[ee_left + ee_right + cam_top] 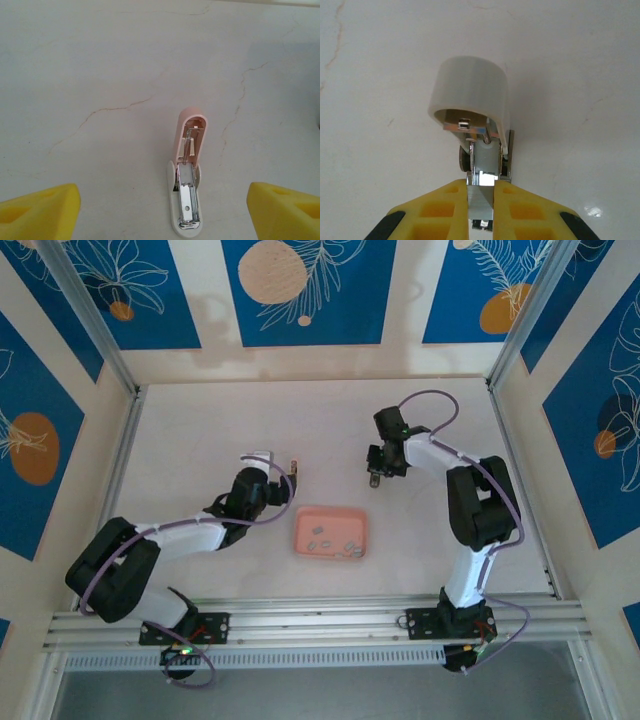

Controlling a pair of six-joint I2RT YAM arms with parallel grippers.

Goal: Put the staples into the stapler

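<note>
Item 1. Shallow pink tray (330, 509), set on the white table (200, 430) nearest the arm bases, roughly midway between the two arms. The staples (335, 543) are held inside it as several small grey strips, scattered loose.

Item 2. Left gripper (165, 210), placed just beyond the tray's left end. Its yellow fingers (45, 210) are spread wide apart and nothing is gripped.

Item 3. Stapler (188, 172), laid flat on the table between those spread fingers and touched by neither. The pink lid is swung open away from the wrist and the metal channel is exposed.

Item 4. Right gripper (481, 192), set beyond the tray's right end. Its fingers (440, 207) are clamped on the metal body of a pale-capped metal piece (470, 90), whose rounded cap is seen above the table.
</note>
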